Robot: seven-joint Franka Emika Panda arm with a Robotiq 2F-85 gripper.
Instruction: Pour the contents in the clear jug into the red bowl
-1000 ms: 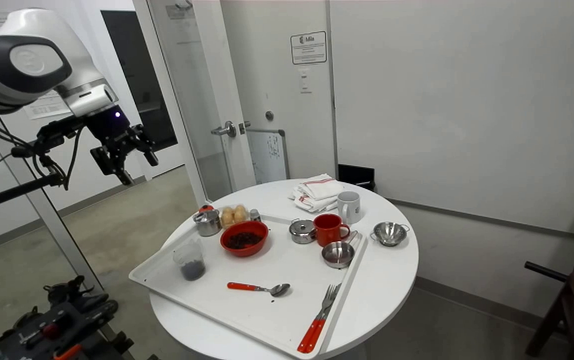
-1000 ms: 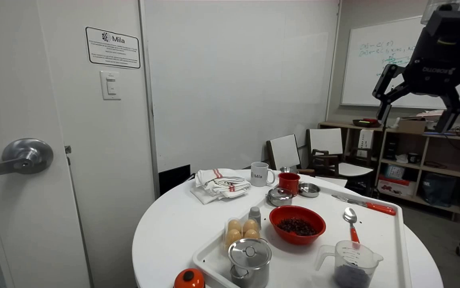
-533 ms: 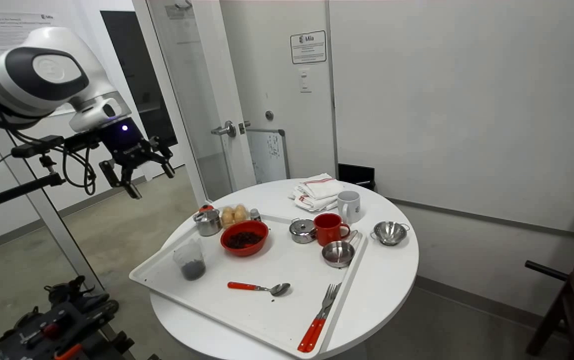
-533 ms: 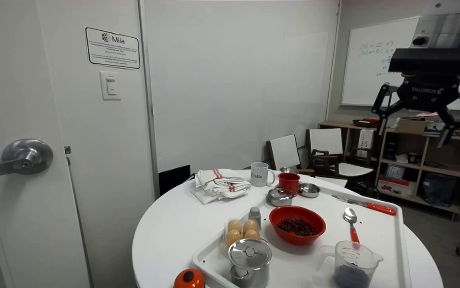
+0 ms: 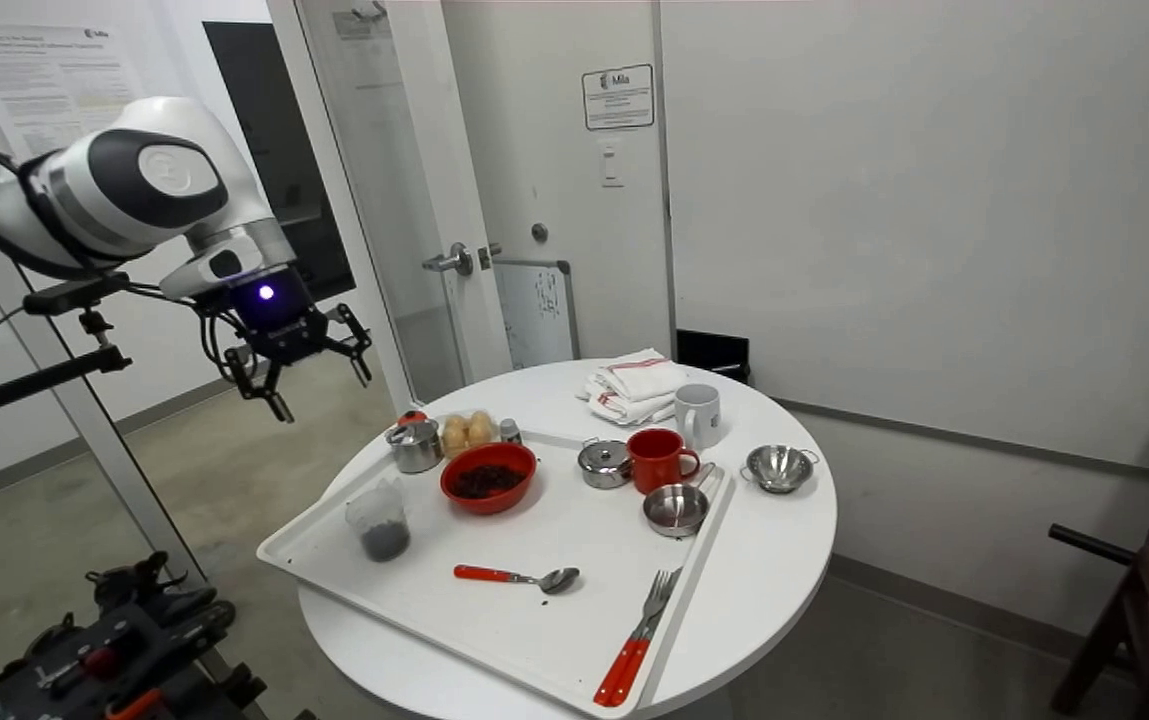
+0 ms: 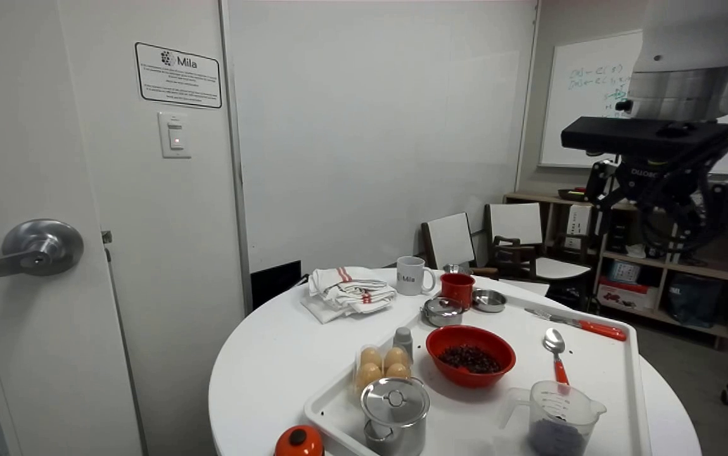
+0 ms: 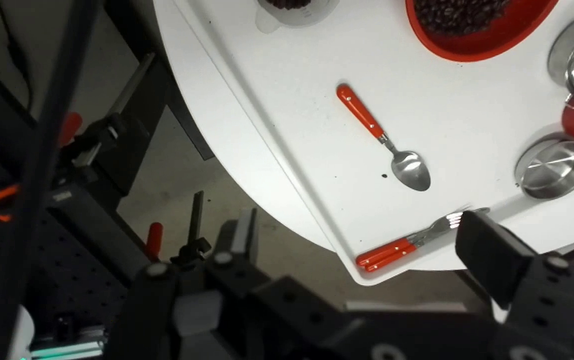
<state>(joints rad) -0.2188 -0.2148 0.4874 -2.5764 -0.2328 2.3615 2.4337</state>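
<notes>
1. Claw (image 5: pixel 323 398), black: fingers wide apart; aloft, seen past the left edge of the table (image 5: pixel 764 560) in an exterior view.
2. Clear jug (image 5: pixel 374 512): upright, dark contents (image 5: pixel 386 542) at base; on the white tray (image 5: pixel 564 540), near the same table edge.
3. Red bowl (image 5: pixel 494 505): upright, part-filled with dark beans (image 7: pixel 456 17); on the tray, near the jug but apart, farther in from the edge.
4. Spoon (image 7: pixel 372 125): red-handled, flat on the tray.
5. Cloths (image 5: pixel 634 385): white, red-striped, folded; on the table by its far edge.

Red bowl (image 6: pixel 472 381), red-striped white cloths (image 6: pixel 350 293)
</notes>
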